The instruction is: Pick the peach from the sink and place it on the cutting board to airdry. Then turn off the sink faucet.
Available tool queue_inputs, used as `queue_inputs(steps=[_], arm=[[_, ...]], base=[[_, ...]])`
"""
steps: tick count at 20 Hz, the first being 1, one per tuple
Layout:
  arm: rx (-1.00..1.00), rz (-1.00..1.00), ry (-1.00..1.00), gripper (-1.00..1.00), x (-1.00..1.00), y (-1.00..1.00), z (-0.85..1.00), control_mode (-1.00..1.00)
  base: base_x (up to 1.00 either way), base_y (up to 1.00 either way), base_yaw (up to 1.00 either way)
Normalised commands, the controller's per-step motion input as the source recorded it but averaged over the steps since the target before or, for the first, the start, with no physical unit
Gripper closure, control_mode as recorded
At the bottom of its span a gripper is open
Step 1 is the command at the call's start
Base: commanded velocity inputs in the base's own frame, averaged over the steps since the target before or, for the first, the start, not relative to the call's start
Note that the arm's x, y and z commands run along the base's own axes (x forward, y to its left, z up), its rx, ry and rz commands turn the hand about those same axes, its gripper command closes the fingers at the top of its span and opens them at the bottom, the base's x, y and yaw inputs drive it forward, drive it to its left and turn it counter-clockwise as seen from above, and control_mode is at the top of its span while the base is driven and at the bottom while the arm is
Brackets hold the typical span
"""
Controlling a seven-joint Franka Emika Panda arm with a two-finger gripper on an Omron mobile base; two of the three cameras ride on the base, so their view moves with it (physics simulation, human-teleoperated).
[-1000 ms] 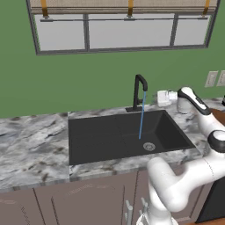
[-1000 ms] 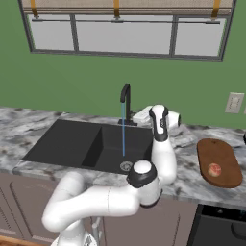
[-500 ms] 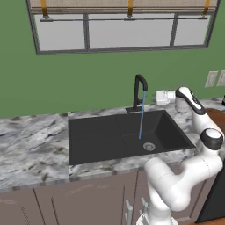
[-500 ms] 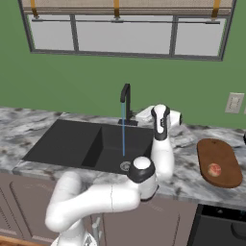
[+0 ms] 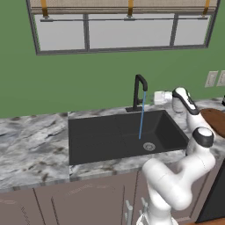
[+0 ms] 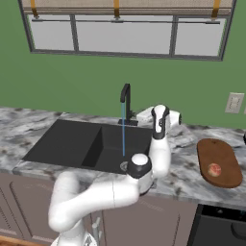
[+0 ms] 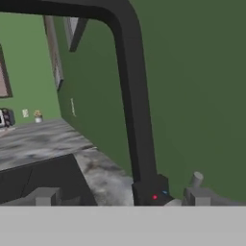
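Observation:
The sink faucet (image 5: 139,89) (image 6: 126,102) stands behind the black sink (image 5: 101,140) (image 6: 62,141), and a thin blue stream of water (image 5: 141,121) falls from its spout toward the grey drain (image 5: 149,146). My gripper (image 5: 155,97) (image 6: 139,115) hovers just right of the faucet's stem, level with its lower half. In the hand view my gripper (image 7: 120,198) is open, and the faucet's stem (image 7: 133,101) and base (image 7: 151,190) rise close ahead between the fingertips. The peach (image 6: 214,169) lies on the cutting board (image 6: 218,158) (image 5: 216,119).
Marble counter (image 5: 30,145) (image 6: 187,173) runs around the basin. A green wall with a window (image 5: 123,30) stands right behind the faucet. Wall outlets (image 5: 212,79) (image 6: 234,102) sit to the right. A dark stove edge (image 6: 221,226) lies below the board.
My hand has edged a little left, closer to the faucet's stem. The water runs as before, and the peach stays on the board.

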Motion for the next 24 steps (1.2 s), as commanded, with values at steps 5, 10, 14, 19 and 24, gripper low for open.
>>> queue_inputs(steps=[5, 10, 14, 19, 24], arm=[[0.00, 0.00, 0.05, -1.00, 0.35, 0.00, -0.12, -1.00], [0.00, 0.00, 0.05, -1.00, 0.34, -0.05, -0.15, -1.00], [0.01, 0.00, 0.04, -1.00, 0.33, -0.15, -0.13, -1.00], [0.01, 0.00, 0.01, -1.00, 0.35, -0.15, -0.02, -1.00], [0.03, 0.10, 0.00, -1.00, 0.37, 0.00, 0.00, -1.00]], base=[[0.00, 0.00, 0.00], [0.00, 0.00, 0.00], [0.00, 0.00, 0.00], [0.00, 0.00, 0.00], [0.00, 0.00, 0.00]])
